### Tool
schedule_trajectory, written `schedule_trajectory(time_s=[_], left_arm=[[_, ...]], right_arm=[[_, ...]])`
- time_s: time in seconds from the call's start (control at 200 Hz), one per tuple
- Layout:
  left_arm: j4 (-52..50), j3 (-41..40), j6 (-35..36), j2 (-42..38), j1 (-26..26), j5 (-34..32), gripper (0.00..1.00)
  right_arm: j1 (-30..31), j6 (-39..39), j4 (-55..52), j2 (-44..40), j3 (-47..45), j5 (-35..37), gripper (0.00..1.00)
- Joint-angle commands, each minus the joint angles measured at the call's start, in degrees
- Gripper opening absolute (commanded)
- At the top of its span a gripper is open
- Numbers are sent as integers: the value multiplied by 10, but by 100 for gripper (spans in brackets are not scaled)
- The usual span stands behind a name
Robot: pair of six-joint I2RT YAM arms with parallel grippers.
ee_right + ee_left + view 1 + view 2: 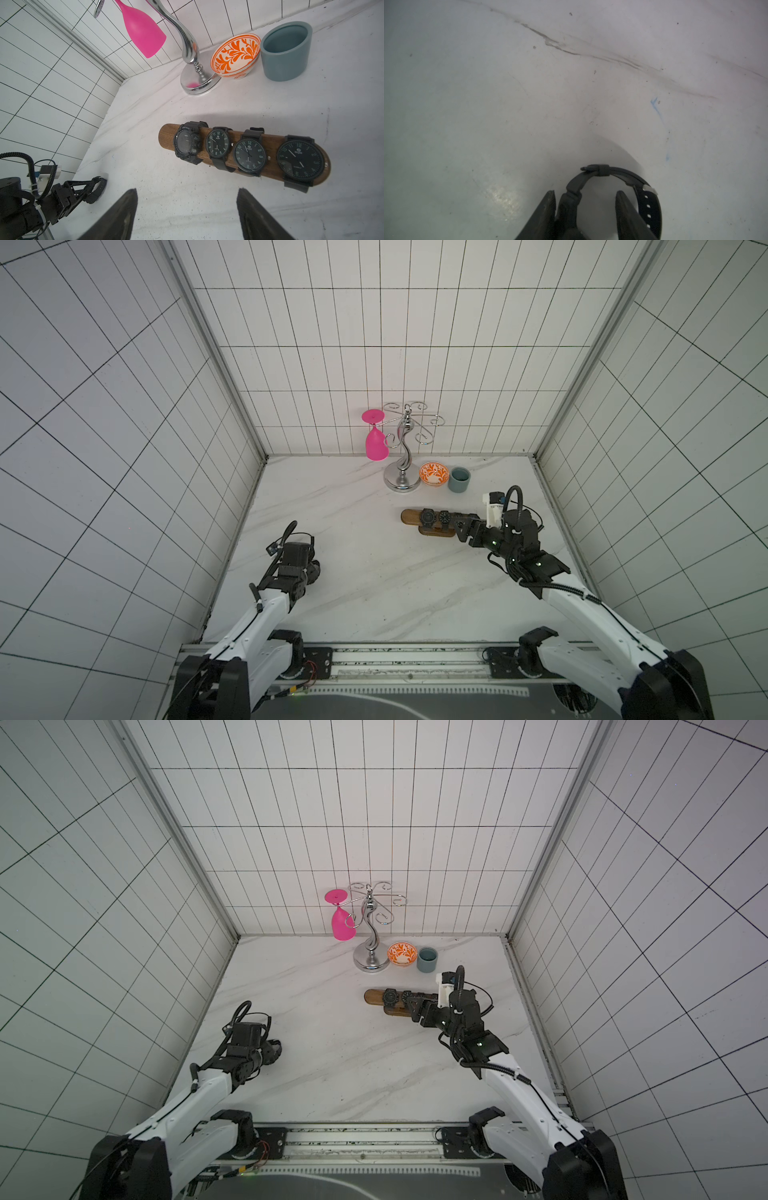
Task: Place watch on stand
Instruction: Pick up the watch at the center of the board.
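Right now we are straddling the watch (602, 172) with the left gripper (585, 192). One finger is sitting against the case and the other is standing inside the buckled strap loop with a gap showing, so the jaws are apart and not yet pinching. The watch is resting on the table (374, 593) at the left, well apart from the stand (409, 516), whose long bar is running side to side, ahead and to the right. With four watches (249, 153) filling it, only the end facing our left arm is bare. We are judging the loop must slide on along that axis. The right gripper (187, 207), jaws spread and empty, is hovering at the far end.
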Motion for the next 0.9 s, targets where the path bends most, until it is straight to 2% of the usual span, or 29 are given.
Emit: schedule_trajectory(time_s=[0.0, 0.115, 0.35, 0.465, 0.545, 0.894], left_arm=[[24, 19, 5, 13, 2, 12, 34], [36, 23, 17, 24, 2, 25, 24], [59, 31, 56, 38, 0, 59, 14], [69, 34, 62, 39, -23, 55, 11], [73, 42, 66, 35, -66, 35, 10], [88, 127, 80, 10, -322, -144, 7]], right_arm=[[6, -5, -15, -11, -30, 10, 77], [6, -5, -20, -15, -31, 9, 77], [12, -1, -24, -21, -39, 6, 77], [23, 4, -25, -22, -39, 4, 76], [42, 11, -24, -21, -36, 3, 76], [175, 33, -16, 15, 10, 42, 75]])
